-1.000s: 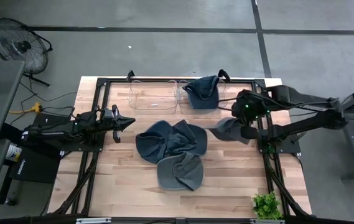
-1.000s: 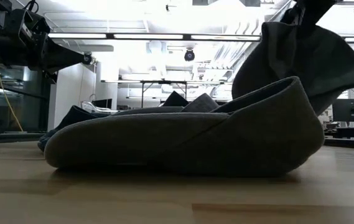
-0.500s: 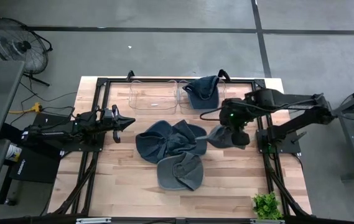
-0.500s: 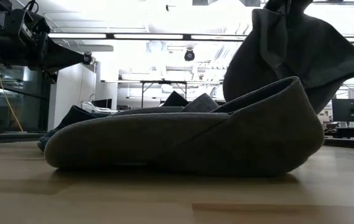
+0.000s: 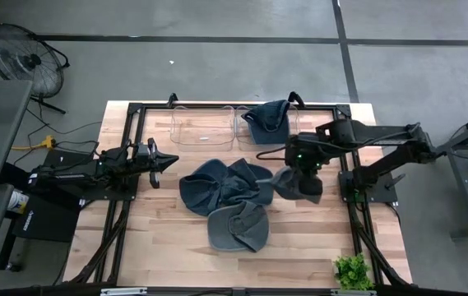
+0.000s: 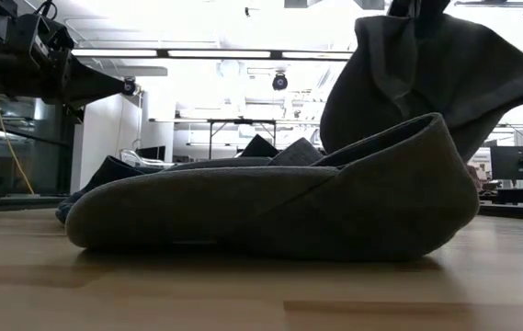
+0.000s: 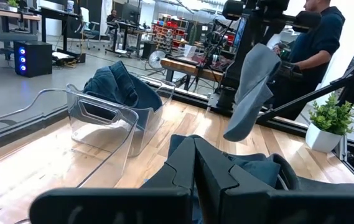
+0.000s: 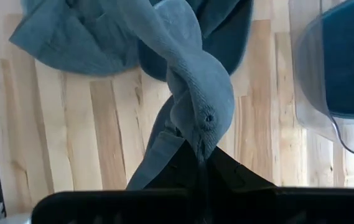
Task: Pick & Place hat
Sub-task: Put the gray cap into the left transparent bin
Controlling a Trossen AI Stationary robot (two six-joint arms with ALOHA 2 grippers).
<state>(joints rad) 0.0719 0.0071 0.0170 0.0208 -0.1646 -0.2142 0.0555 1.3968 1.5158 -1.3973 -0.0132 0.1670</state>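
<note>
Hanging from the right gripper (image 5: 303,161), a grey hat (image 5: 297,184) was held clear of the wooden table (image 5: 159,238), just to the right of the pile of hats (image 5: 225,187) at mid-table. The right wrist view showed the 2 dark fingers (image 8: 226,174) pinched together on a fold of the hat's cloth, the rest of it drooping below toward the boards. In the low view the same hat (image 6: 426,74) dangled above and behind the nearest hat (image 6: 270,211) lying on the table.

The pile consisted of 3 dark blue-grey hats lying touching or overlapping one another; the 1 nearest the front edge (image 5: 238,227) lay crown-down.

At the back of the table stood 2 clear plastic bins side by side. The right bin (image 5: 254,138) held 1 blue hat (image 5: 269,120). The left bin (image 5: 203,126) held nothing visible.

The left gripper (image 5: 166,161) waited at the left side of the table, pointing toward the pile, well apart from it. Its fingers (image 7: 192,174) were seen pressed together with nothing between them.

A small green plant (image 5: 352,271) stood at the front right corner. A person in a dark top (image 7: 316,43) stood beyond the table in the left wrist view.
</note>
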